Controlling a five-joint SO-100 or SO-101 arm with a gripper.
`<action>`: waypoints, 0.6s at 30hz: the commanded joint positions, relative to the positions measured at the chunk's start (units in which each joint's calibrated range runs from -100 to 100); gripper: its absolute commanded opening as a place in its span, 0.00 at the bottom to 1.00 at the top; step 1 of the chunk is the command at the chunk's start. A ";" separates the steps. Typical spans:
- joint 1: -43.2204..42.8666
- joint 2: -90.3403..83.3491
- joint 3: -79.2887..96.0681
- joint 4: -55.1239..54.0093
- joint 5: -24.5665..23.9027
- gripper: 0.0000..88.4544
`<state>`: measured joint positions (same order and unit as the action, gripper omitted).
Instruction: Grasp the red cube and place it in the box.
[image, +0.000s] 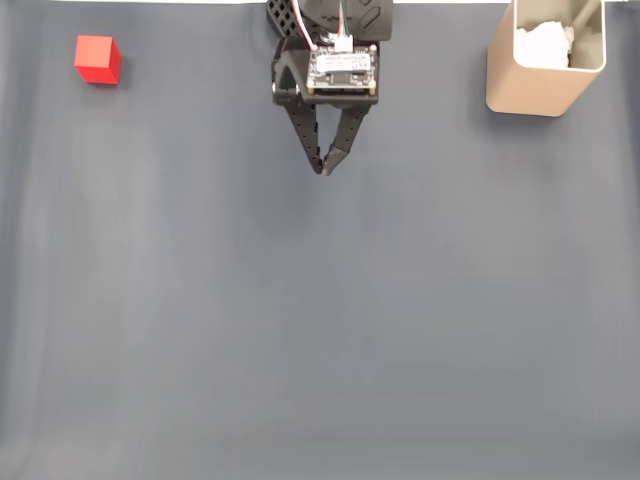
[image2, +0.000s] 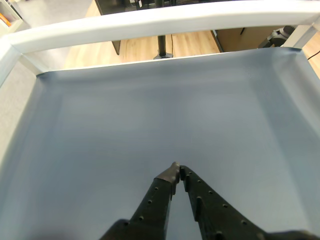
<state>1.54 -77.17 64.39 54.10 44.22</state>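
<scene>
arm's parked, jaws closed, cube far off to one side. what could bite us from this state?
1. The gripper is shut, fingertips together in the wrist view; if it doesn't open before reaching the red cube, it may just shove it.
2. In the fixed view the cube sits near the top-left corner of the grey mat, so a nudge could push it off.
3. The box already holds something white and crumpled; the cube may land on it and sit high.

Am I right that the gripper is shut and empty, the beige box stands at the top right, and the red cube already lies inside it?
Not quite: in the fixed view the red cube sits on the grey mat at the top left, far from the beige box. The rest holds: the gripper is shut and empty, and the box stands at the top right.
</scene>
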 joint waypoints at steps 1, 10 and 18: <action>1.76 3.66 -7.87 -0.22 0.10 0.00; 10.99 15.08 -20.27 3.96 1.03 0.00; 20.08 23.39 -27.38 4.78 0.88 0.00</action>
<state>18.00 -56.31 42.17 58.57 45.01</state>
